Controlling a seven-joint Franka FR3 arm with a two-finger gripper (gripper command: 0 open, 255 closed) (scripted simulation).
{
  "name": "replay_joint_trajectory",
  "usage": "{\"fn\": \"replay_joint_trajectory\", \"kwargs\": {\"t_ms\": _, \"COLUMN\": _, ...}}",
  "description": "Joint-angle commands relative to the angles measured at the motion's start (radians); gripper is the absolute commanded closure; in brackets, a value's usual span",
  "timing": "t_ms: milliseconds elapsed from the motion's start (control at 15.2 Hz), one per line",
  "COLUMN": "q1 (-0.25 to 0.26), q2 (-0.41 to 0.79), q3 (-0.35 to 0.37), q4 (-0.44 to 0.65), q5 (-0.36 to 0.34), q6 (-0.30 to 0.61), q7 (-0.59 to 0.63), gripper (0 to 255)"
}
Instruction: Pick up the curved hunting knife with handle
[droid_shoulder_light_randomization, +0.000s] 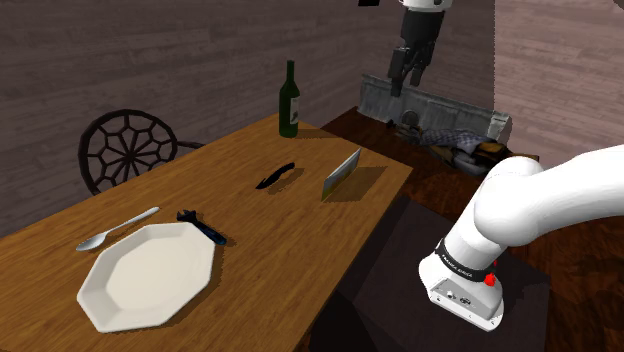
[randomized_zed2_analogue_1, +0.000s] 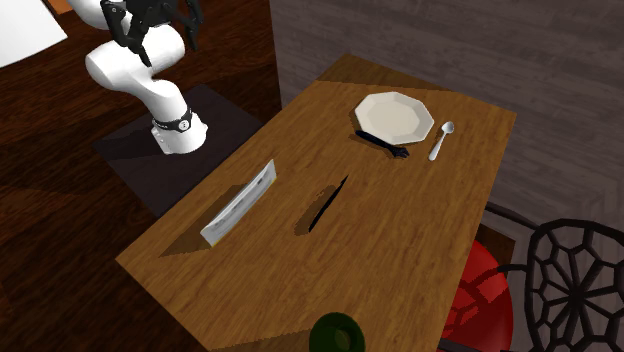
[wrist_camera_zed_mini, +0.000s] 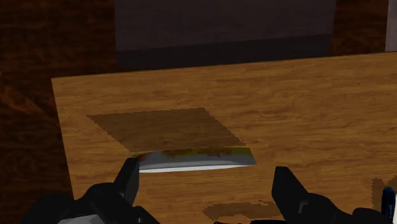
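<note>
We judge the step in hand to be the approach; nothing is grasped yet. The jaws are wide open and empty: in the wrist view the 2 fingers (wrist_camera_zed_mini: 129, 183) stand far apart w/ only the bench (droid_shoulder_light_randomization: 280, 250) and the standing panel seen btw. them, further out.

The knife (droid_shoulder_light_randomization: 275, 177) is a dark, curved, thin thing that lies flat near the middle of the bench, btw. the bottle (droid_shoulder_light_randomization: 289, 100) and the plate (droid_shoulder_light_randomization: 148, 275). Just beside it, on the side toward the stand (randomized_zed2_analogue_1: 140, 165), a flat panel (randomized_zed2_analogue_1: 240, 202) stands on its long edge.

The jaws hang high up, near the stand's side of the bench and well apart from the knife. So the panel is btw. the jaws and the knife.

To do this step well:
- Carry the jaws over the panel, not past its face, and lower them only when they are above the knife.
- Turn the wrist so that the 2 fingers close across the narrow width of the handle, not along the length.
- The knife is all dark from here, so which end is the handle is perhaps clear only from closer; check it before we go down.
- The knife is very low on the bench, so the fingertips must come almost to the wood, slowly, or they will close above it.
</note>
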Motion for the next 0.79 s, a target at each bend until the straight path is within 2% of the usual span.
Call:
{"fn": "replay_joint_trajectory", "kwargs": {"t_ms": 0, "q1": 0.000, "q2": 0.000, "q3": 0.000, "q4": 0.000, "q5": 0.000, "q6": 0.000, "q7": 0.000, "gripper": 0}}
{"fn": "replay_joint_trajectory", "kwargs": {"t_ms": 330, "q1": -0.030, "q2": 0.043, "q3": 0.091, "q4": -0.100, "q5": 0.067, "q6": 0.148, "q7": 0.232, "gripper": 0}}
{"fn": "replay_joint_trajectory", "kwargs": {"t_ms": 726, "q1": -0.066, "q2": 0.162, "q3": 0.199, "q4": -0.160, "q5": 0.126, "q6": 0.341, "q7": 0.503, "gripper": 0}}
